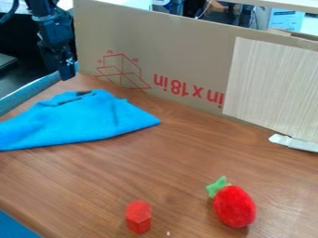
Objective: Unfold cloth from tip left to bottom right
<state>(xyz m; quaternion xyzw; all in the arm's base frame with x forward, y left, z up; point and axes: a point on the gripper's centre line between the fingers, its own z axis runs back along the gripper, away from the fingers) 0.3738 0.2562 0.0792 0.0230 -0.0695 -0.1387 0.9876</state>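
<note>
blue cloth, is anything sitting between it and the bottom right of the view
Yes, the red strawberry-like toy lies between the blue cloth and the bottom right. The red block stands left of the toy, probably beside the direct path.

Along the far edge of the desk [180, 158], the cardboard [180, 42] bears red print [189, 89], upside down — it reads "in x 18 in", its start meeting the pale panel [273, 88]. Tiny marks round the red line drawing [121, 72] beside it are too small to read — likewise the print on the blue-and-white box [286, 19] beyond.
</note>
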